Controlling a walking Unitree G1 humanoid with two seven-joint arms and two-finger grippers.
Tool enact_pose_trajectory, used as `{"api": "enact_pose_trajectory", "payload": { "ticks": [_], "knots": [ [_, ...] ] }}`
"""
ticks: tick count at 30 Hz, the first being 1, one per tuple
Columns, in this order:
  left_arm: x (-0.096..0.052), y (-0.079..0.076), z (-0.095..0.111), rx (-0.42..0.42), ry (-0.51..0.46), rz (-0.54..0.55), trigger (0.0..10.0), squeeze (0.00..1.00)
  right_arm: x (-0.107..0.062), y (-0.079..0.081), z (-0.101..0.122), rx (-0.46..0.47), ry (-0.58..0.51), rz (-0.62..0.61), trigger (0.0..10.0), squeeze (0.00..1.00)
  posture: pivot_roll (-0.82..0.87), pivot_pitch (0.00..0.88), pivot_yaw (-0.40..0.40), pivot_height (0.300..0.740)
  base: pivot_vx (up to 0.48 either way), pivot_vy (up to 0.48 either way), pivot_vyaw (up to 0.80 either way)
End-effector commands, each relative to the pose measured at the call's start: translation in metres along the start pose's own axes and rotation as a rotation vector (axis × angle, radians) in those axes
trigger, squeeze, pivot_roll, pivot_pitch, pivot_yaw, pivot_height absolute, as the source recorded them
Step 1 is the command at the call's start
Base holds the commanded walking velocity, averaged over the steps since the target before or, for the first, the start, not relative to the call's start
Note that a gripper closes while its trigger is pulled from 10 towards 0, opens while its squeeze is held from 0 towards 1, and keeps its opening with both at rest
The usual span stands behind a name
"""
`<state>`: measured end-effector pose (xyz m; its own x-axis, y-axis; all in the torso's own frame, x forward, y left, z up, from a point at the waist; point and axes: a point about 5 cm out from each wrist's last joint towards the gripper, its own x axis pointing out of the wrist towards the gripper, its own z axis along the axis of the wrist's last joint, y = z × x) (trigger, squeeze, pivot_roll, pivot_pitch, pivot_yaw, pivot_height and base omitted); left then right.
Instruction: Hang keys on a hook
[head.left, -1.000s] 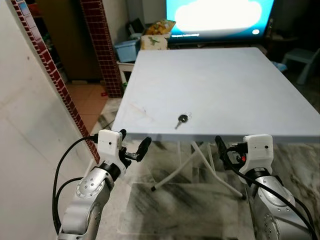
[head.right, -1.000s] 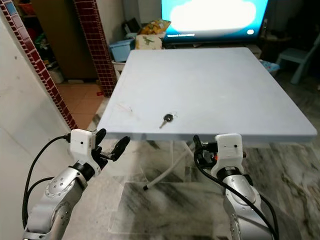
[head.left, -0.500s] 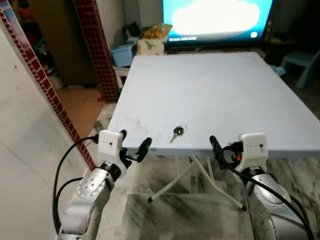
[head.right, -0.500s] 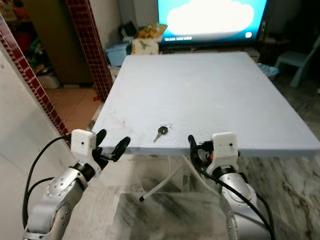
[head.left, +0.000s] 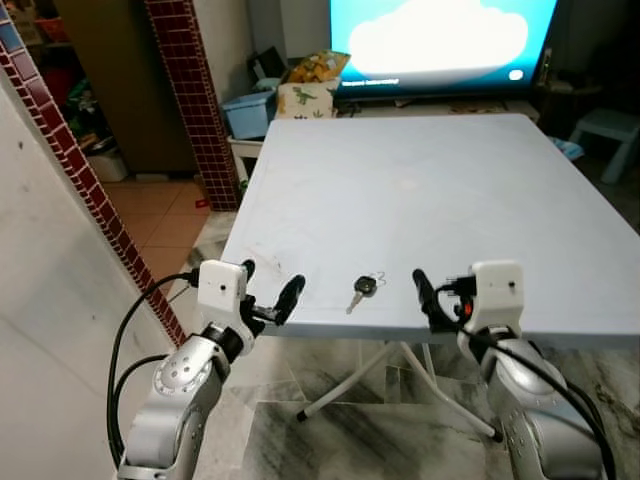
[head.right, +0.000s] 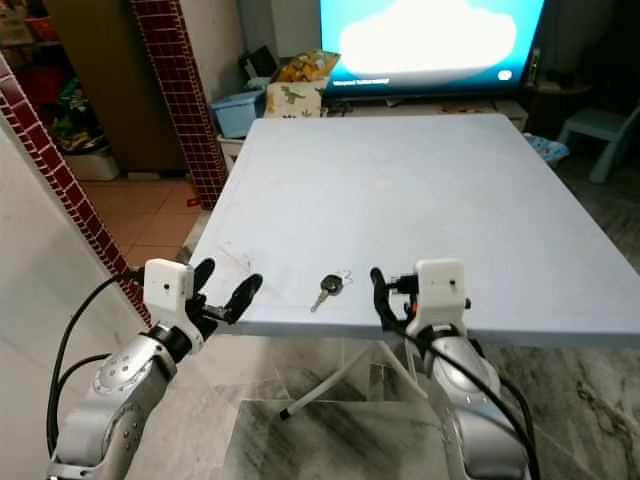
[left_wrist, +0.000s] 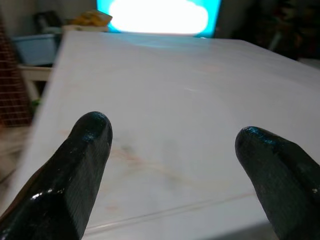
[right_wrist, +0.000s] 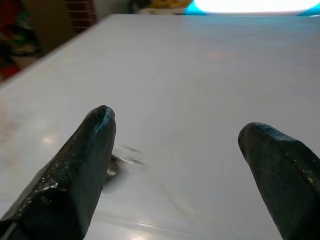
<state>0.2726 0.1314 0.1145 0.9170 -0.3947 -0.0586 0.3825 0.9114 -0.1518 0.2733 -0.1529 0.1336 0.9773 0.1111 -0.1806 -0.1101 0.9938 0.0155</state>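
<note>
A small key with a black head and a ring (head.left: 362, 290) lies on the pale grey table (head.left: 420, 190), close to its front edge. My right gripper (head.left: 438, 292) hovers at that edge just right of the key, fingers open and empty. In the right wrist view the blurred key (right_wrist: 121, 159) sits beside one black finger (right_wrist: 80, 170) of the open gripper (right_wrist: 180, 137). My left gripper (head.left: 270, 282) is open and empty at the table's front left corner, left of the key. In the left wrist view, bare tabletop shows between its fingers (left_wrist: 75, 170).
A bright TV screen (head.left: 440, 40) stands behind the table. A blue bin (head.left: 250, 105) and a printed bag (head.left: 310, 88) sit at the back left by a red brick column (head.left: 195, 90). A white wall (head.left: 50, 300) runs along my left. A blue stool (head.left: 610, 130) is at right.
The view has come closer to the table. Both grippers have moved forward at the table's front edge. The key lies where it was.
</note>
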Motion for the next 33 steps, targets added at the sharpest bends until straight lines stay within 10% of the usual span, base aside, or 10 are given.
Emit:
{"api": "enact_pose_trajectory", "payload": {
  "ticks": [1, 33],
  "knots": [
    [-0.003, 0.008, 0.002, 0.015, 0.007, 0.031, 10.0, 0.00, 0.001, 0.008, 0.002, 0.013, 0.005, 0.025, 10.0, 0.00, -0.07, 0.014, 0.053, 0.740, 0.000, 0.000, 0.00],
    [-0.020, 0.002, -0.006, 0.060, 0.082, -0.019, 10.0, 0.00, 0.068, 0.046, -0.002, 0.236, 0.217, 0.044, 10.0, 0.00, -0.01, 0.059, 0.064, 0.740, 0.000, 0.000, 0.00]
  ]
}}
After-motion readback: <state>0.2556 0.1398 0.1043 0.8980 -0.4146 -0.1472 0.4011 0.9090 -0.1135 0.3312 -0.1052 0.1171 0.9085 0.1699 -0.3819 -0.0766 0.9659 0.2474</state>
